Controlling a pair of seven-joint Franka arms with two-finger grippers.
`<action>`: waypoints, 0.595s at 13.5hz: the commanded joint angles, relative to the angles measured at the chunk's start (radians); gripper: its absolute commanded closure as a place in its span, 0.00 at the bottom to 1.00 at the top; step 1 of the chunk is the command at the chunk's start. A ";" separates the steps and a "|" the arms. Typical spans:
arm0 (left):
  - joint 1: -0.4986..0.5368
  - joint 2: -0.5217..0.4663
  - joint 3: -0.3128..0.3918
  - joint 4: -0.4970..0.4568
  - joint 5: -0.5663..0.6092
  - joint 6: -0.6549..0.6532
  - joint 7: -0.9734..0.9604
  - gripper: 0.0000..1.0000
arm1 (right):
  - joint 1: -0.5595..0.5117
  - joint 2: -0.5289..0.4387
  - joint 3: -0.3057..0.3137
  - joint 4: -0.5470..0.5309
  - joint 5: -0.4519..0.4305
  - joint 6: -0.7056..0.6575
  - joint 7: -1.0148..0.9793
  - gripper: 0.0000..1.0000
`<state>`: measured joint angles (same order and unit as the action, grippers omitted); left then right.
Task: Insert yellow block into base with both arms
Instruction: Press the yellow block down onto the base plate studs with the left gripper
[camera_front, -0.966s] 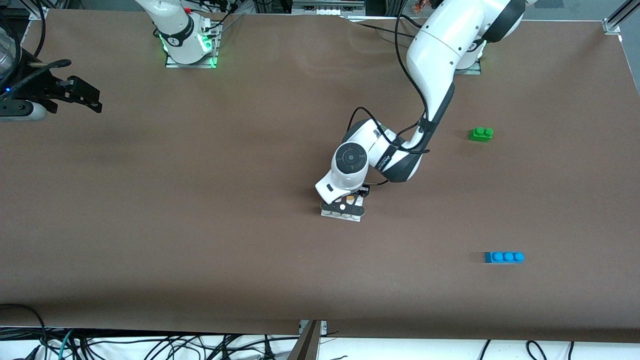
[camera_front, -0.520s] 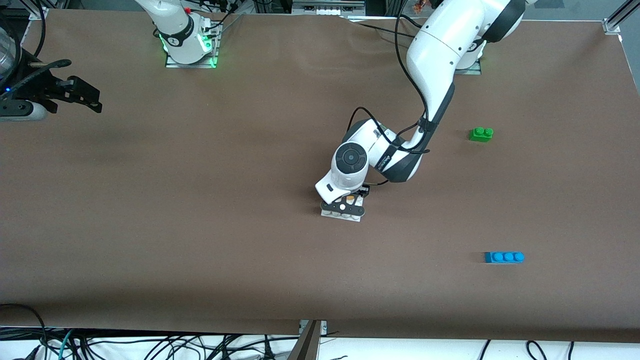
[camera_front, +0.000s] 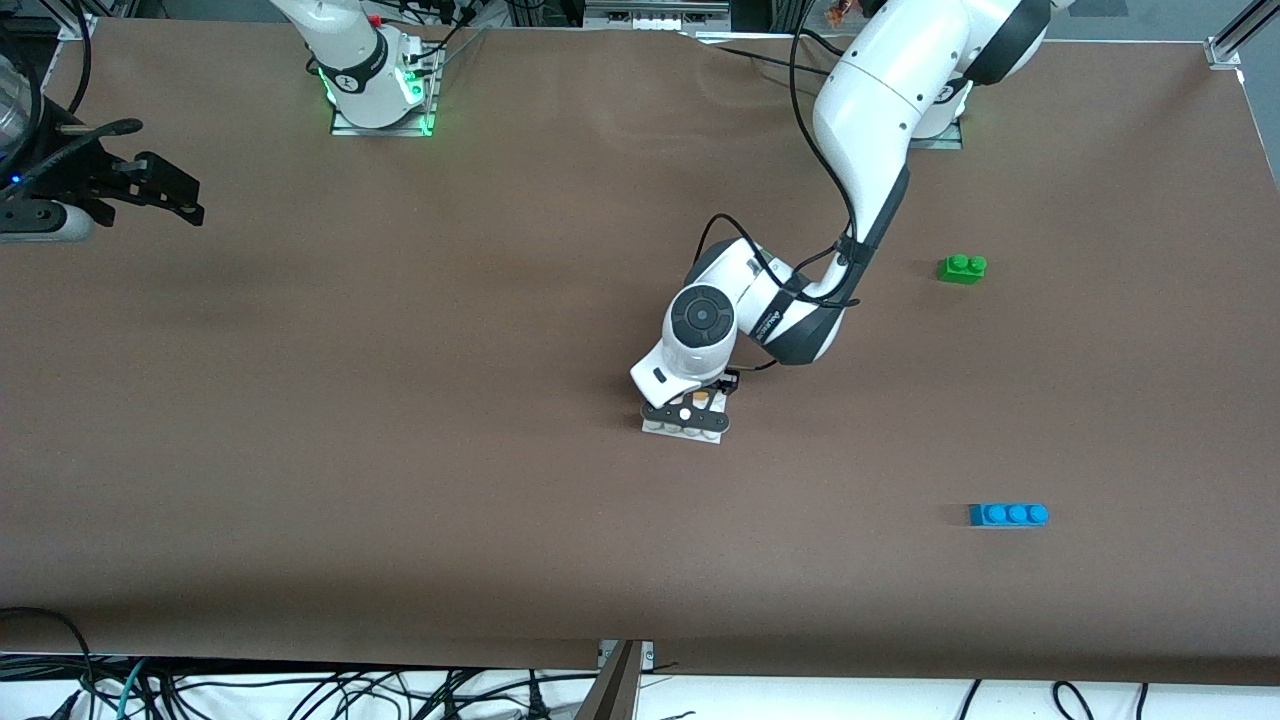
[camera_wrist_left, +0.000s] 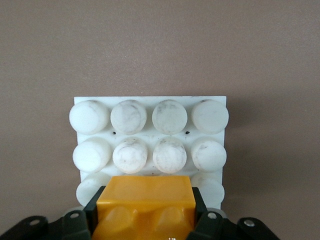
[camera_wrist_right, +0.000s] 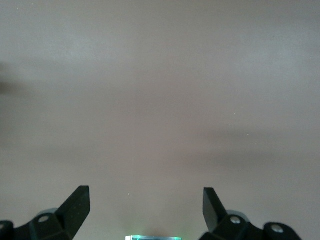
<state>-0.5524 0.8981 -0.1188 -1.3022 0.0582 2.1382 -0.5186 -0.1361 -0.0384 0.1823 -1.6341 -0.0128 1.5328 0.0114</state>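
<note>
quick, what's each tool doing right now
Left tool: shut on the yellow block, over the base.
Right tool: open, holding nothing, waiting.

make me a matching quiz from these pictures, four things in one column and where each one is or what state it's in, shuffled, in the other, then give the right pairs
Things:
1. yellow block
2. base
3. green brick
4. right gripper

States:
A. open over bare table
B. lying free toward the left arm's end of the table
C. flat on the table under the left gripper
D. clamped between two black fingers

Pairs: 1-D, 2-C, 3-B, 4-A
</note>
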 joint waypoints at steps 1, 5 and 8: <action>-0.007 0.021 0.004 0.027 0.009 -0.021 0.020 0.67 | -0.010 -0.028 0.003 -0.026 -0.007 0.013 -0.019 0.00; -0.006 0.019 0.004 0.029 0.009 -0.040 0.055 0.67 | -0.010 -0.028 0.003 -0.026 -0.007 0.012 -0.019 0.00; -0.007 0.024 0.004 0.027 0.008 -0.040 0.057 0.67 | -0.010 -0.028 0.003 -0.026 -0.007 0.012 -0.019 0.00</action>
<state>-0.5528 0.8981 -0.1196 -1.3004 0.0582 2.1286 -0.4853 -0.1361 -0.0384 0.1823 -1.6341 -0.0128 1.5328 0.0114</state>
